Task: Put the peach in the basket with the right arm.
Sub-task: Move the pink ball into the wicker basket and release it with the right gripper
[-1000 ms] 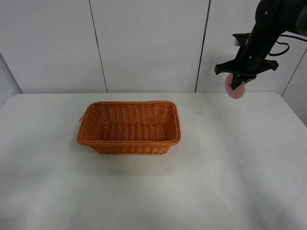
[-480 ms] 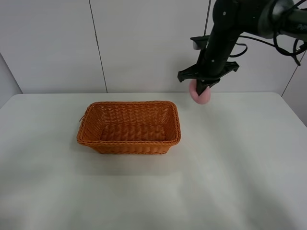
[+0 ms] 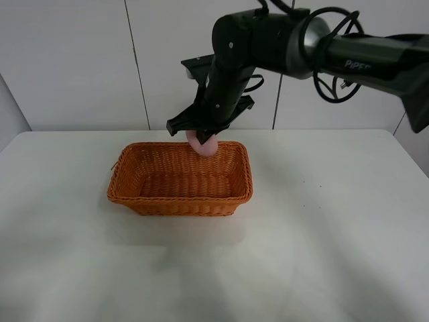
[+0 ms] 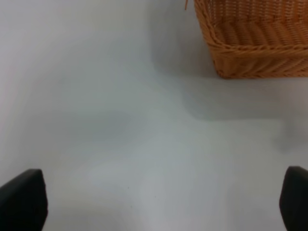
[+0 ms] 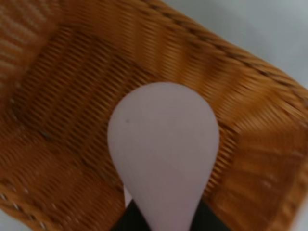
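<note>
Peach [image 3: 203, 145]: small, matte, probably light and easily bruised. Pinched at one end by right claw [image 3: 202, 138], hanging above basket [image 3: 181, 201] interior, near back rim. Gentle grip advised. Left claw [image 4: 154, 202]: spread, empty.

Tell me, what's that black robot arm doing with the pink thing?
The right arm is holding a peach in its gripper, right above the open basket on the table. The peach hangs in the air over the inside of the basket and has not been let go yet. The left gripper is open and holds nothing, off to the side away from the basket.
</note>
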You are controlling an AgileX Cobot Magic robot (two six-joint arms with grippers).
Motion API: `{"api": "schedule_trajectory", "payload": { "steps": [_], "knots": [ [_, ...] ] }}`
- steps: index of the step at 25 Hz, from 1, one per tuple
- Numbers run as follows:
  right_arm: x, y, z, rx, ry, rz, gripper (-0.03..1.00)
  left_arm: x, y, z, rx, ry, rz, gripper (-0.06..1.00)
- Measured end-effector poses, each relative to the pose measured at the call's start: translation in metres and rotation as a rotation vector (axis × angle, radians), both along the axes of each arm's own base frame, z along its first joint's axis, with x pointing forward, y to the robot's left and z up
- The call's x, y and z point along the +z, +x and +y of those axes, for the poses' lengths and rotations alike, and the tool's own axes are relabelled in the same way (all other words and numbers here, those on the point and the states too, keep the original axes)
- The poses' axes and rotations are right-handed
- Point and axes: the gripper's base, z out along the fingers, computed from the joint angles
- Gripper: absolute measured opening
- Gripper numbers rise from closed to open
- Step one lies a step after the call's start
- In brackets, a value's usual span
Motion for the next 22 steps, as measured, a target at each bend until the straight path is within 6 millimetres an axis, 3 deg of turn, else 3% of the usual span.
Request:
{"api": "schedule_trajectory", "payload": {
  "steps": [6,9,12,14,17,19,22],
  "knots": [
    [-0.071,0.018,0.018,0.002,0.001,0.021,0.0,0.0,0.0,0.0,0.0,0.0,0.0,0.99],
    [-0.094,0.021,0.021,0.003,-0.008,0.043,0.0,0.0,0.0,0.0,0.0,0.0,0.0,0.99],
    [-0.1,0.022,0.022,0.002,-0.007,0.052,0.1,0.0,0.0,0.0,0.0,0.0,0.0,0.99],
    [-0.099,0.022,0.022,0.002,-0.006,0.051,0.25,0.0,0.0,0.0,0.0,0.0,0.0,0.99],
    [-0.099,0.021,0.021,0.003,-0.012,0.059,0.56,0.0,0.0,0.0,0.0,0.0,0.0,0.99],
    [-0.098,0.02,0.021,0.003,-0.017,0.065,0.64,0.0,0.0,0.0,0.0,0.0,0.0,0.99],
    [-0.084,0.019,0.019,0.005,-0.012,0.058,0.68,0.0,0.0,0.0,0.0,0.0,0.0,0.99]
  ]
}}
